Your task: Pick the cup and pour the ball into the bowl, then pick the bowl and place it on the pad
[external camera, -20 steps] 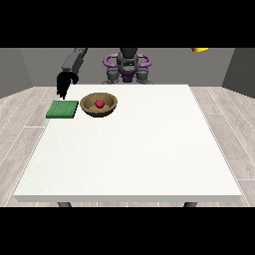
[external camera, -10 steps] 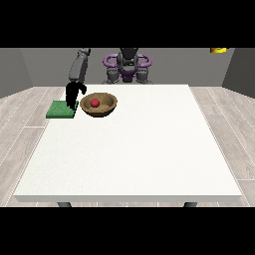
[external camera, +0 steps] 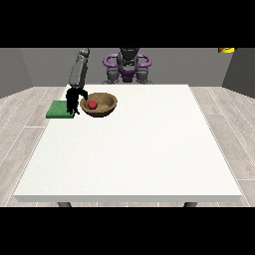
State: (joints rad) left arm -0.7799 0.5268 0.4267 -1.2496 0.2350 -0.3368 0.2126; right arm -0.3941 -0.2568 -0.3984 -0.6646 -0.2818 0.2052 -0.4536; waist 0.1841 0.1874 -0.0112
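Observation:
A brown bowl (external camera: 102, 105) stands on the white table (external camera: 134, 149) at the far left, with a red ball (external camera: 92, 104) inside it. Just left of it lies a flat green pad (external camera: 59, 110). The black hand at the view's left (external camera: 73, 99) hangs between pad and bowl, close by the bowl's left rim. Its fingers point down and its thumb arcs towards the rim, and it holds nothing. A small yellow thing (external camera: 226, 50), perhaps the cup, shows at the top right edge, far off the table. No hand shows at the view's right.
The robot's torso with purple rings (external camera: 127, 63) stands behind the table's far edge. The grey arm (external camera: 78, 72) slants down from there to the hand. Wooden floor surrounds the table.
The hand at the view's left has moved right from beyond the pad's far corner and come down beside the bowl's rim. The yellow thing has drifted rightward along the top edge.

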